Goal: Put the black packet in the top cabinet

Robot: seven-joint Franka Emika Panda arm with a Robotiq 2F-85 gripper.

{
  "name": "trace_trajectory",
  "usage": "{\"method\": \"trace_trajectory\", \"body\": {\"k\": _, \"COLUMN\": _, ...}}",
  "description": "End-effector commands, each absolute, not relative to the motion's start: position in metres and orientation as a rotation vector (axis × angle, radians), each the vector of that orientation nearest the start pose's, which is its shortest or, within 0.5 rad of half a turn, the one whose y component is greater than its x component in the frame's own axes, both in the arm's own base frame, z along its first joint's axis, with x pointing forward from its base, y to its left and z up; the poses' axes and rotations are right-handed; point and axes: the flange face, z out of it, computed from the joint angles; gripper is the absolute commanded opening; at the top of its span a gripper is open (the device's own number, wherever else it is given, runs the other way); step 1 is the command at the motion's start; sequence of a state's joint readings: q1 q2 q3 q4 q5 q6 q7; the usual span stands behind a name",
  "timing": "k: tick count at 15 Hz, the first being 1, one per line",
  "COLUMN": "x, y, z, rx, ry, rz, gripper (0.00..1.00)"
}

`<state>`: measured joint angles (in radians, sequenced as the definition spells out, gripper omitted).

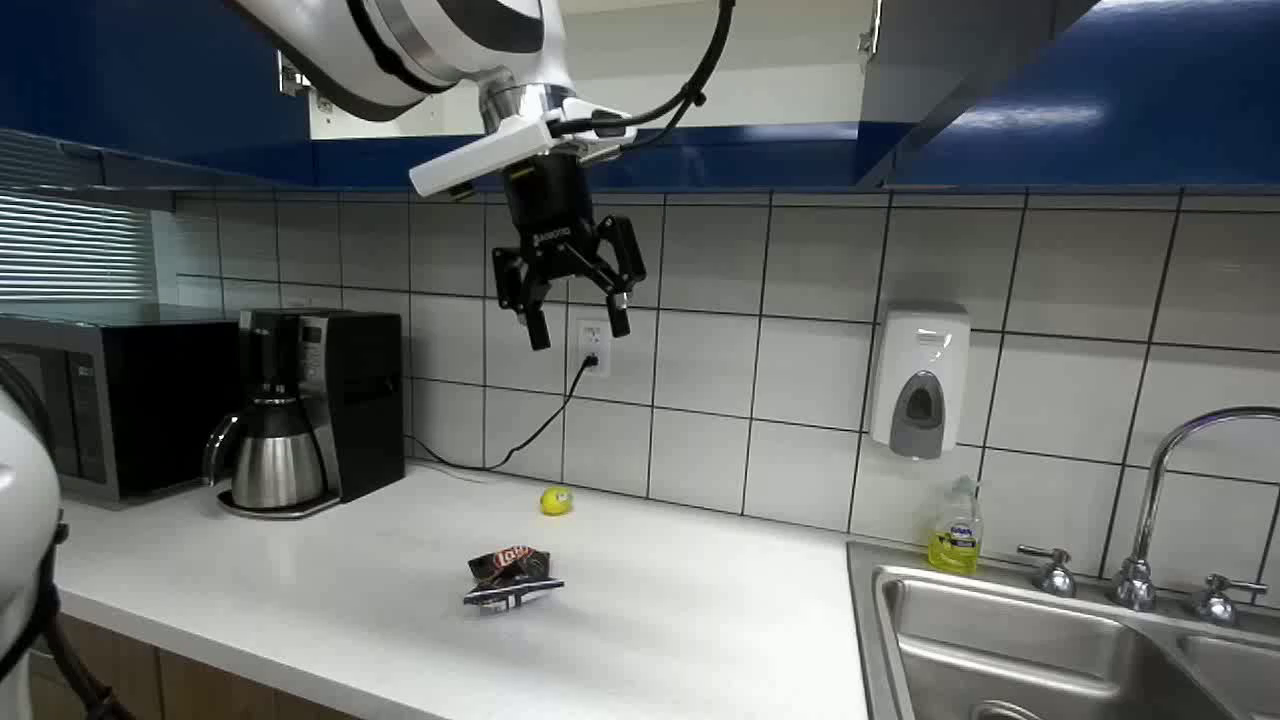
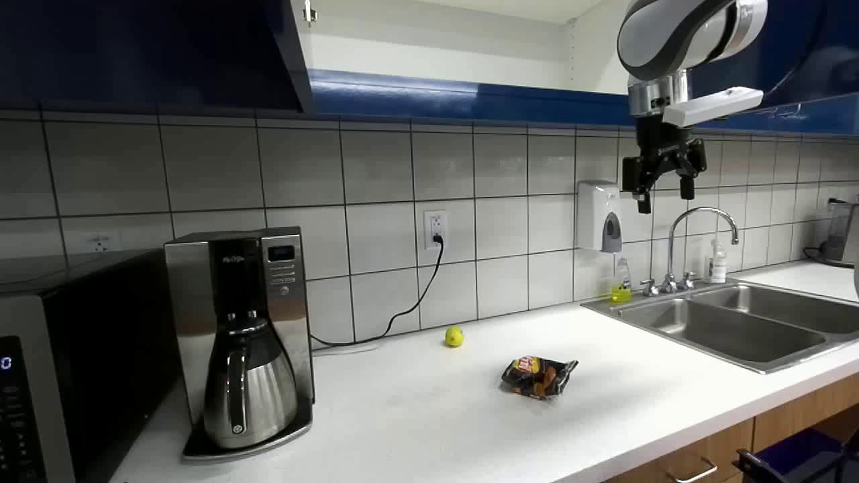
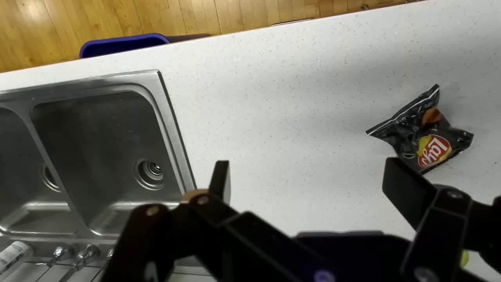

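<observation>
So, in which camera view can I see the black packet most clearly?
The wrist view: it looks down on the black packet, which appears largest there, with its logo readable. Both exterior views show the packet lying on the white counter, but smaller and at a slant, the logo harder to read.

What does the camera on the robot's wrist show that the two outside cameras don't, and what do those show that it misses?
Only the wrist view shows the wooden floor.

Only the exterior views show the open top cabinet, the coffee maker, the microwave and the wall outlet.

All share the black packet lying on the white counter, the steel sink, and the gripper, open with nothing in it.
</observation>
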<state>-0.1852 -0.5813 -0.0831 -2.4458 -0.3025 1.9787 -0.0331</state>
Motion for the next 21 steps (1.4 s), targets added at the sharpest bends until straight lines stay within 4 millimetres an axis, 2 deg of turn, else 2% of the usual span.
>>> {"method": "trace_trajectory", "body": {"k": 1, "x": 0.368, "y": -0.124, "z": 0.516, "rx": -3.385, "ry": 0.203, "rz": -0.132, "gripper": 1.0}}
{"method": "trace_trajectory", "body": {"k": 9, "x": 0.368, "y": -0.124, "z": 0.516, "rx": -3.385, "ry": 0.203, "rz": -0.132, "gripper": 1.0}}
{"method": "trace_trajectory", "body": {"k": 11, "x": 0.378, "y": -0.116, "z": 0.508, "rx": -3.376, "ry": 0.199, "rz": -0.116, "gripper": 1.0}}
{"method": "trace_trajectory", "body": {"k": 21, "x": 0.425, "y": -0.035, "z": 0.443, "rx": -3.347, "ry": -0.084, "rz": 0.001, "gripper": 1.0}}
